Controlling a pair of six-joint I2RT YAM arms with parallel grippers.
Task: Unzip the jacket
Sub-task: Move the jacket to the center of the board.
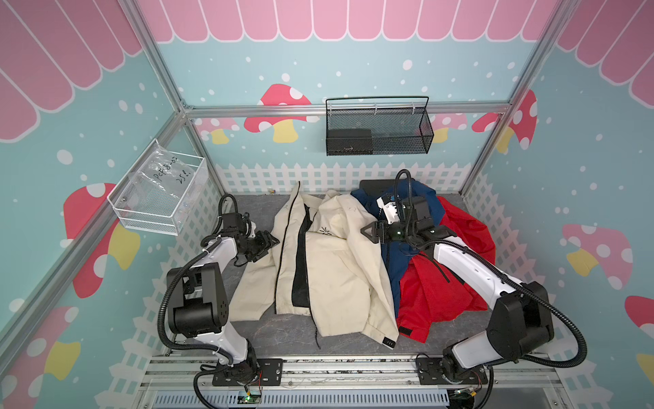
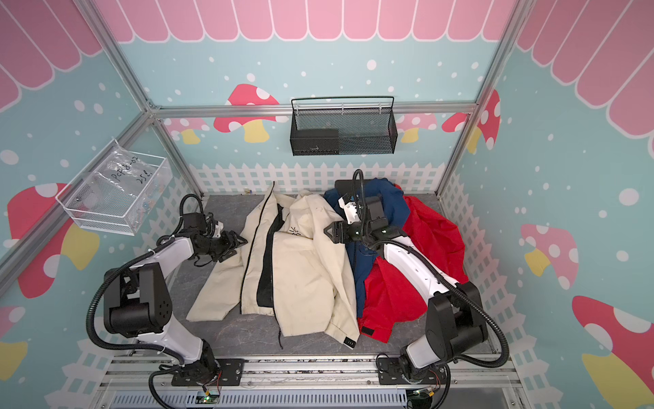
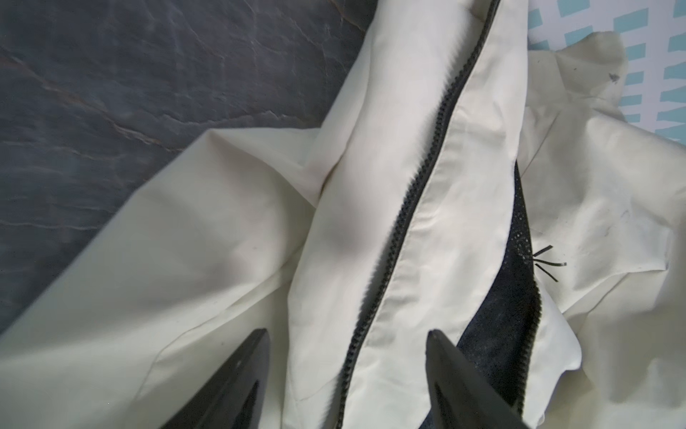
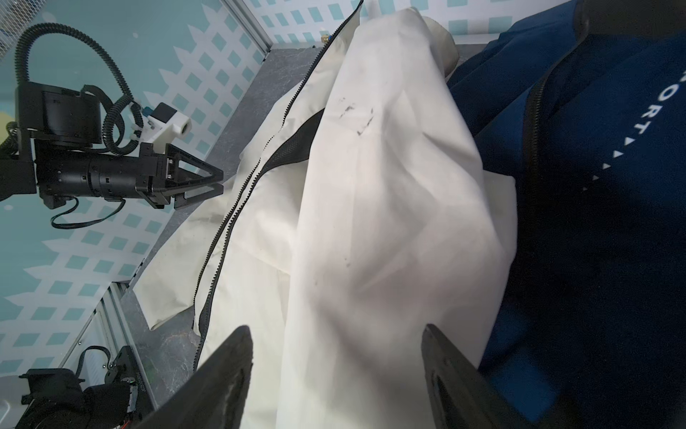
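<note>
Teal walls [image 1: 354, 63] printed with pink scallops, red mushrooms and a white picket fence (all flat print) enclose a dark grey, stone-patterned table [image 1: 276, 340]. An aluminium frame [image 1: 318, 110] runs along the corners. A black mesh basket [image 1: 377, 131] hangs above the table's far edge; a white wire basket [image 1: 159, 212] holding a clear plastic bag [image 1: 166, 177] hangs over its left edge.

We're seeing the cream jacket [image 1: 332, 276] lying front-up in the middle of the dark tabletop [image 1: 276, 336], collar pointing at the back wall. Its black zipper [image 3: 401, 237] is sitting undone, with the halves lying apart and black mesh lining [image 1: 300, 269] showing between them.
</note>
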